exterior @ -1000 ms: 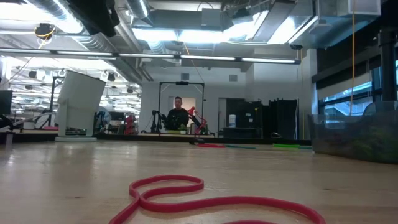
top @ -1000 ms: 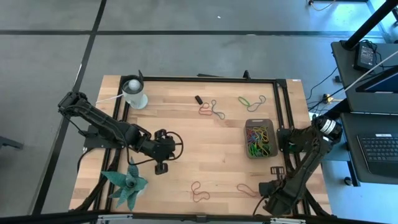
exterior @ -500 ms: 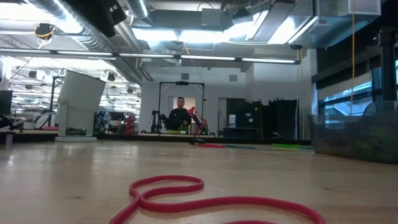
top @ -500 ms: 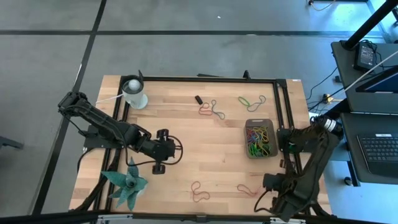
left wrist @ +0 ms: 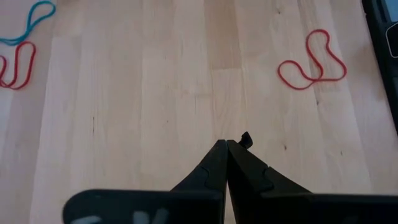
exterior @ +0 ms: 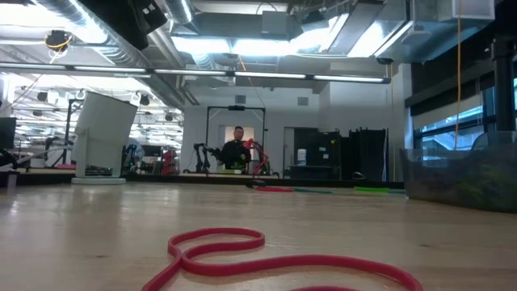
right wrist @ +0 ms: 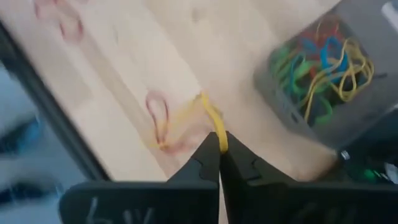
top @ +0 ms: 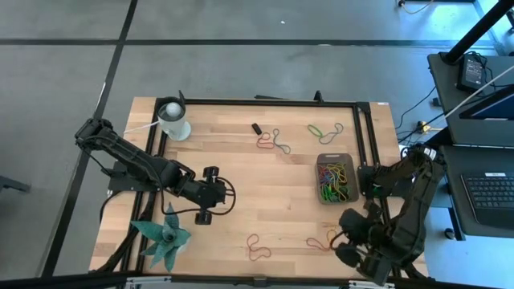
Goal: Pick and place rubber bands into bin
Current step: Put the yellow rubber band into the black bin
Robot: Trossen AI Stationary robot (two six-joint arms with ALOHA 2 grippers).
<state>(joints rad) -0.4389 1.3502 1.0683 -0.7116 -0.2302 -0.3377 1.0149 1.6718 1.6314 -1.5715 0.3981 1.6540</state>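
Note:
My right gripper (right wrist: 219, 144), near the table's front right corner (top: 337, 239), is shut on a yellow rubber band (right wrist: 208, 115). The dark grey bin (top: 335, 178) beyond it, also seen in the right wrist view (right wrist: 373, 93), holds several coloured bands. Loose red bands lie on the wood near the front edge (top: 257, 245) (top: 319, 243). More bands lie at the far side (top: 273, 141) (top: 323, 129). My left gripper (left wrist: 226, 144) is shut above bare wood at the left centre (top: 206, 213). A tiny dark bit shows at its tips, and I cannot tell what it is. My right gripper pinches a short stretch of the yellow band (right wrist: 219, 135) between its two fingertips. The fingers point steeply down. The band trails from the tips toward a red band on the wood (right wrist: 157, 115). Whether its lower end rests on the table I cannot tell.
A white cup (top: 173, 120) stands at the far left and a teal plant (top: 163, 238) at the near left corner. A small black oblong piece (top: 256, 128) lies near the far edge. A dark frame rail (top: 365, 144) borders the table. In the low view a red band (exterior: 242, 255) lies close.
My right gripper has risen from the table near the front right corner and rolled about its wrist, staying shut, and the yellow band has come up with it. My left gripper has kept its place and rolled slightly.

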